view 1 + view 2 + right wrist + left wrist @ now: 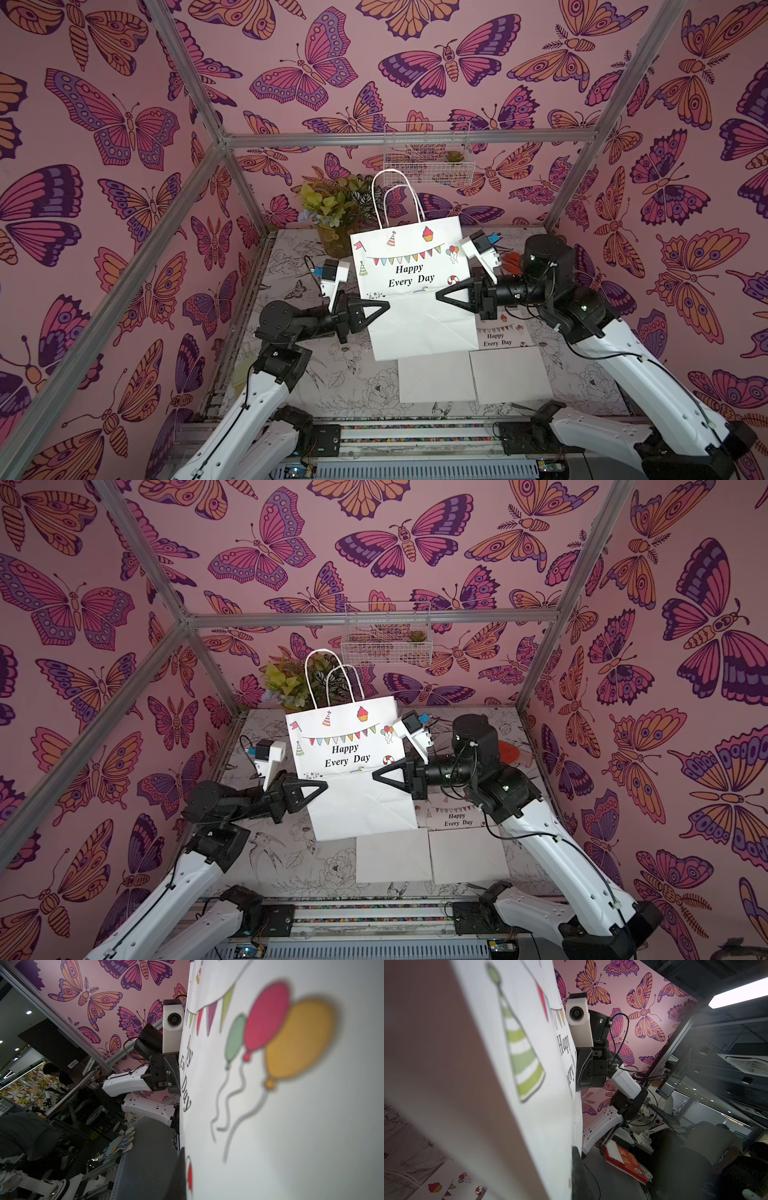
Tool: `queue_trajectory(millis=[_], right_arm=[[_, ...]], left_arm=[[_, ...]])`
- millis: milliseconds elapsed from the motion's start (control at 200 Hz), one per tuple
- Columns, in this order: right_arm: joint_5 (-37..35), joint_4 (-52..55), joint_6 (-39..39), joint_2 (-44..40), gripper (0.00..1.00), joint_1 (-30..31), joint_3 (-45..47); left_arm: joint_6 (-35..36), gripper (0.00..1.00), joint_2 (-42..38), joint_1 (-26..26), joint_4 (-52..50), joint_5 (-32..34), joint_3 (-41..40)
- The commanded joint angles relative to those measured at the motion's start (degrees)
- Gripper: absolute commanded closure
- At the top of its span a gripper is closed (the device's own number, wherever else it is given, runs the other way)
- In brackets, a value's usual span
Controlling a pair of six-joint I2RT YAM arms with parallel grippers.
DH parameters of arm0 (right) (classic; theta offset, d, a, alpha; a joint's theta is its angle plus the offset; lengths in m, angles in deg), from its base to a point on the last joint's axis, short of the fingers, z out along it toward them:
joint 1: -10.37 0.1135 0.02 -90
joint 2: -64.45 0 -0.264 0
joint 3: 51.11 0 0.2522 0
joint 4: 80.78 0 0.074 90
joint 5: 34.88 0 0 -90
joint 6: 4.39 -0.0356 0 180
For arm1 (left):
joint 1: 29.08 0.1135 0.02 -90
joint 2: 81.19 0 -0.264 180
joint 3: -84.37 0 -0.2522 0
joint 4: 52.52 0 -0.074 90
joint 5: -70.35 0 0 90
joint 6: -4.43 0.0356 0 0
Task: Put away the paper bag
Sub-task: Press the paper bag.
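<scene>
**Top views.** Item: paper bag [411,266], flattened, at centre frame in both top views. Its long axis ran top to bottom of the frame, printed half uppermost, and it appeared clear of the surface [316,374]. The left end effector [384,305] was pinched narrow on the bag's left edge and the right end effector [438,296] on its right edge. Both gripped at the mid-height crease, tips facing each other. The bag lay directly between them, neither arm the nearer. Folded bags [436,380] lay flat at lower centre and centre-right, just under the held bag's bottom edge, on the right arm's side. I judged that laying the bag down would turn on that offset.

**Left wrist view.** The bag's [512,1064] printed face filled the left of the frame. The right end effector [583,1070] was clamped on the far edge. One printed folded bag showed at lower left, below.

**Right wrist view.** The bag's [291,1105] face filled the right of the frame. The left end effector [172,1076] sat on the far edge. No folded bags were visible here, so only the top views gave their position.
</scene>
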Motion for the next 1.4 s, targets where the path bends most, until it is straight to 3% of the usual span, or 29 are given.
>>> queue_trajectory(millis=[0,90,225,390,601,676,786,846,1176,1332,1397], right_arm=[[1.05,-3.02,-0.66,-0.05,1.00,0.12,-0.16],[1.13,-3.33,-0.70,-0.05,1.00,0.11,0.39],[1.40,-5.90,-2.53,-0.87,1.00,0.10,3.24],[1.44,-7.97,-3.98,-2.01,1.00,0.08,5.88],[1.55,-7.91,-4.05,-1.99,1.00,0.12,5.91],[1.43,-7.28,-3.60,-2.06,0.89,0.11,5.32],[0.45,-7.14,-3.23,-2.33,0.58,0.12,3.87],[0.43,-6.89,-3.10,-2.31,0.53,0.08,2.91],[-0.05,-8.03,-3.23,-1.90,0.78,0.08,2.92],[-1.48,-8.48,-3.17,-2.20,1.00,-0.23,3.00],[-2.15,-8.67,-3.23,-2.33,1.00,-0.33,3.40]], left_arm=[[-0.06,0.88,-0.52,-0.11,1.42,0.26,0.27],[0.02,0.72,-1.32,-0.12,2.07,1.25,0.00],[-0.44,0.69,-2.32,-0.19,3.70,4.02,-0.55],[-1.97,0.77,-0.97,-0.15,6.24,4.29,-1.02],[-2.44,0.98,0.19,-0.18,7.95,4.39,-1.13],[-2.39,1.00,0.33,-0.18,7.95,4.75,-1.29],[-2.44,1.00,0.70,-0.19,8.00,4.73,-1.39],[-2.35,1.00,0.83,-0.19,7.97,4.66,-1.23],[-1.82,1.00,0.80,-0.19,6.96,4.40,-1.18],[-0.73,1.00,0.80,-0.19,4.71,4.55,-0.87],[-0.59,1.00,0.79,-0.18,4.44,4.66,-0.96]])
